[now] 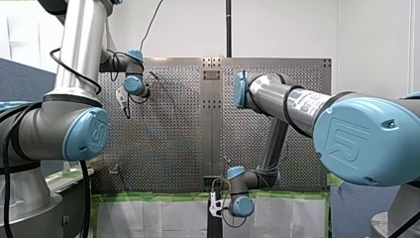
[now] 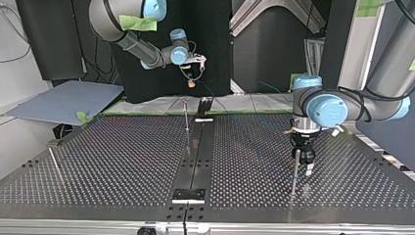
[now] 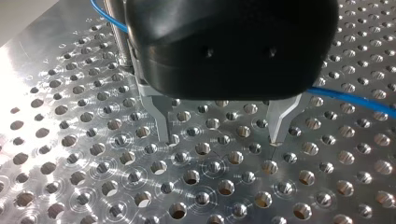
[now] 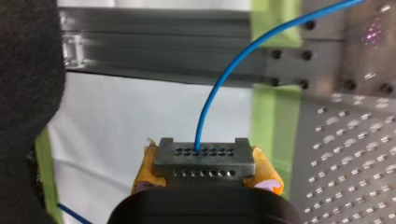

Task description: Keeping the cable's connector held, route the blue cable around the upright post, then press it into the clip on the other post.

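Blue cable (image 4: pixel 219 88): one. It leaves the top face of the connector (image 4: pixel 204 156), just ahead of my right fingers, and arcs up and away over the edge of the surface. In the left wrist view it passes behind the black body of my left gripper (image 3: pixel 219 133) and shows on both sides of it.
Connector: one grey block with two rows of small holes. It sits between my right fingers, and the cable comes out of one hole in the upper row.
Right gripper (image 4: pixel 204 164): two fingers with yellow pads (image 4: pixel 267 170), clamped on the connector from either side. In the top view it hangs raised, past the far edge of the surface.
Left gripper: two metal fingers (image 3: pixel 161 116), spread apart with nothing between them. The tips are low over the surface (image 3: pixel 93 177); I cannot tell whether they touch it.
Posts: three thin ones in the top view. The near post (image 2: pixel 295 171) is just beside my left fingers. The middle post (image 2: pixel 186 115) is well apart from them, toward the far edge and under my raised right fingers. The side post (image 2: pixel 53 159) is far off by the side edge.
Open room: bare perforated plate ahead of and to both sides of my left fingers, and wide bare plate between the three posts.
Edges: green tape (image 4: pixel 273 116) and a white sheet (image 4: pixel 140 112) lie beyond my right fingers, off the plate.
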Available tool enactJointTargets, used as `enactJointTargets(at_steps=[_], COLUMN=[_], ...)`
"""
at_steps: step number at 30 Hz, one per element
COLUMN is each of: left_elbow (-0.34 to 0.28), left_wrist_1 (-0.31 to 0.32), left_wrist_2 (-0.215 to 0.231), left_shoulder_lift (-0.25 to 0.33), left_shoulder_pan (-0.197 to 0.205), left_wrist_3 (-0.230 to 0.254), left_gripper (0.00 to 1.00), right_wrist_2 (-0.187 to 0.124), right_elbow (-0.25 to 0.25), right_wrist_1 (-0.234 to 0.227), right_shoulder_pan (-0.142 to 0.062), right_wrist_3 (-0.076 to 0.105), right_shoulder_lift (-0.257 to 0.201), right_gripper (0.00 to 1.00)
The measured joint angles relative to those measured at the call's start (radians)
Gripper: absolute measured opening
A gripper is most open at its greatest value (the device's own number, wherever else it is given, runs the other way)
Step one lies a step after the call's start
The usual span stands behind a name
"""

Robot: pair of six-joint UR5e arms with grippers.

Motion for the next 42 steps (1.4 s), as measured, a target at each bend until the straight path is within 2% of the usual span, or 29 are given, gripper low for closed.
enactJointTargets(at_steps=[5,15,26,32,36,42], left_elbow=[0.000,0.000,0.000,0.000,0.000,0.000], left_wrist_1=[0.000,0.001,0.002,0.002,0.002,0.002], left_wrist_2=[0.000,0.000,0.000,0.000,-0.001,-0.002], left_shoulder_lift=[0.000,0.000,0.000,0.000,0.000,0.000], left_shoulder_pan=[0.000,0.000,0.001,0.001,0.001,0.001], left_wrist_3=[0.000,0.000,0.000,0.000,0.000,0.000], left_gripper=[1.00,1.00,1.00,1.00,1.00,1.00], right_wrist_2=[0.002,0.003,-0.033,-0.047,-0.050,-0.053], right_elbow=[0.009,0.075,0.167,0.218,0.261,0.320], right_wrist_1=[-0.018,-0.113,-0.220,-0.277,-0.321,-0.383], right_shoulder_pan=[-0.014,-0.053,-0.086,-0.101,-0.115,-0.120], right_wrist_3=[-0.001,-0.002,-0.003,-0.001,0.000,-0.008], right_shoulder_lift=[0.017,0.020,0.010,-0.024,-0.066,-0.114], right_gripper=[0.00,0.00,0.00,0.00,0.00,0.00])
